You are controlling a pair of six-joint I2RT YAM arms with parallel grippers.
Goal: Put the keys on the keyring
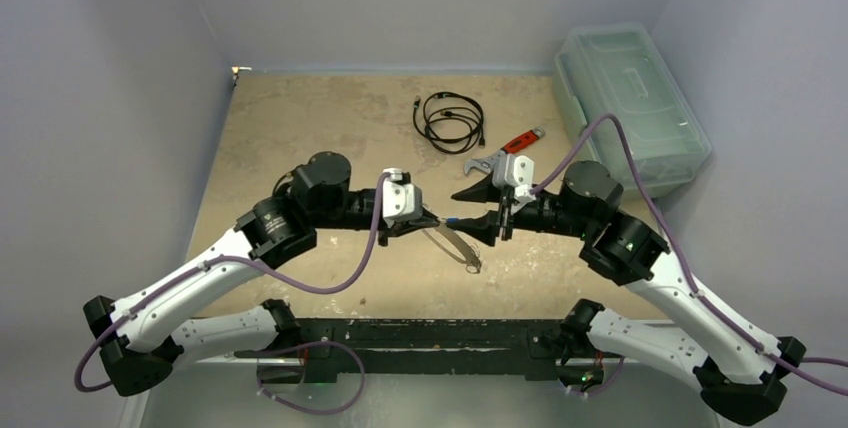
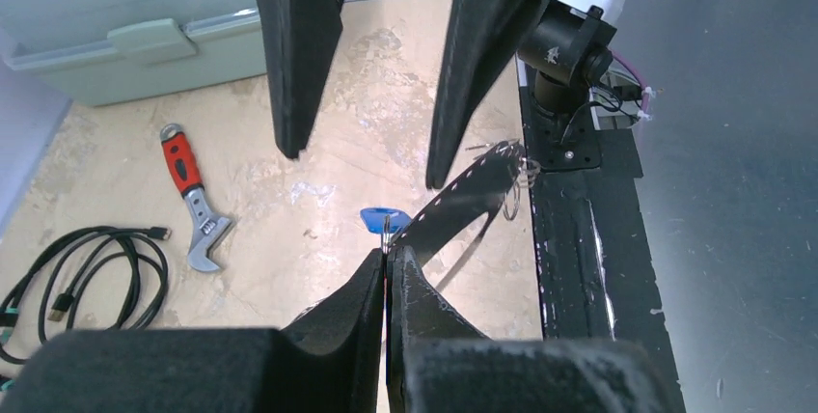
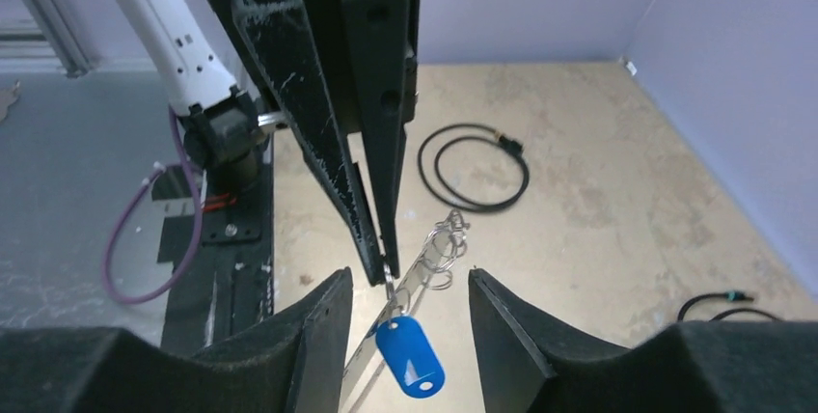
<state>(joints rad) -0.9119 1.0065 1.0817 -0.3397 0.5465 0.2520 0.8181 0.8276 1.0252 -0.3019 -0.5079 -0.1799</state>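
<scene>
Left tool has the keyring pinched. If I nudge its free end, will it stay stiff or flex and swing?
Probably flexes a little: the keyring is a thin flat band, held by the left tool at one edge only. Likely light, so a nudge may pivot it in that pinch. The blue key sticks out sideways toward the right tool.

the keyring [image 2: 463, 191] is hanging over the middle of the tabletop [image 1: 300, 118], pinched in the left tool [image 2: 388, 257], with a key [image 3: 410, 355] sticking out sideways between the right tool's [image 3: 410, 283] spread fingers. behind them the cable [image 1: 450, 120] is lying, with the wrench [image 1: 507, 150] at its right and the box [image 1: 630, 98] farther right.
</scene>
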